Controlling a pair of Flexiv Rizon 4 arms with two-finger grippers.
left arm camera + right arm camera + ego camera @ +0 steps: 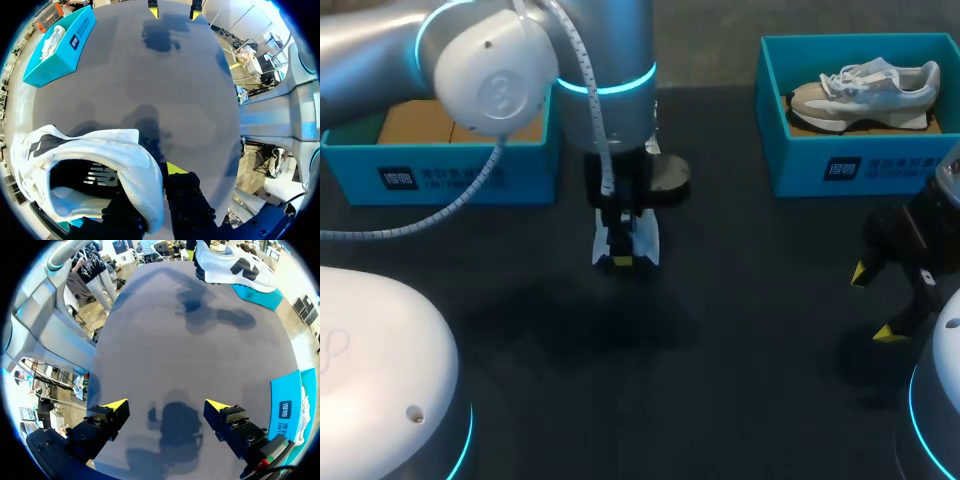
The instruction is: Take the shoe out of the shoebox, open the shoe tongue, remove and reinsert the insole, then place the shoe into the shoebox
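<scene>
- The left gripper [623, 258] hangs fingers-down over the middle of the dark, matte table [740, 340]. It pinches the white shoe [120, 150] by the wall of its collar.
- One black finger sits inside the shoe's opening. The other presses from outside, its yellow fingertip [174, 167] against the fabric.
- The shoe has a fine mesh upper, a rounded padded collar, a dark lining and dark wavy side marks. It hangs clear of the tabletop, outside both boxes.
- The right gripper [167, 407] is spread wide with nothing between its blocky black fingers and wedge-shaped yellow tips. It is low over the table's right side.
- The left shoebox [440, 175] is teal card with brown cardboard inside.
- The right shoebox [860, 165], also teal, holds a second shoe [865, 88], a grey-and-white laced one.
</scene>
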